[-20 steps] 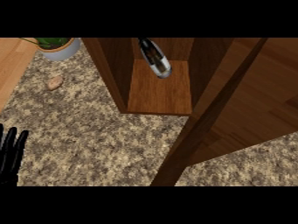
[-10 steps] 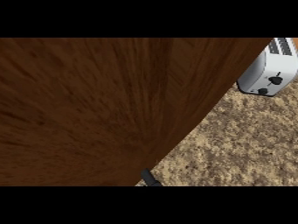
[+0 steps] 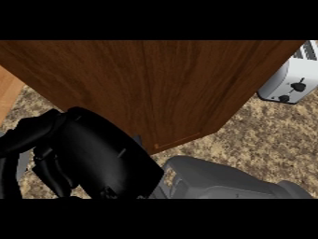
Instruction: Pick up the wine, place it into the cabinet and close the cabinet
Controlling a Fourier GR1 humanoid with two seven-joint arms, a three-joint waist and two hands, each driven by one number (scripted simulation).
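Down at the lower left of the head view, the right hand (image 3: 109,156) sits big and black just under the bottom corner of the cabinet (image 3: 154,79), with its grey forearm (image 3: 223,179) running off toward the lower right. Its fingers (image 3: 34,126) are apart and loosely arched, not clamped on anything I can see. No sign of the wine anywhere. My guess is it's inside, behind all that brown wood, but I can't confirm that from this angle. So I'd call this the door-closing bit, pretty late in the job. The wood fills most of the view, and I can't tell whether the door is fully home. To do it well, push with the flat of the hand near the door's free edge and follow the swing rather than shoving straight. Keep fingertips out of the closing gap and ease off once the face sits flush. Also, the toaster (image 3: 292,77) stands on the speckled worktop (image 3: 271,140) just beside the cabinet on the right — worth keeping the forearm from drifting that way.
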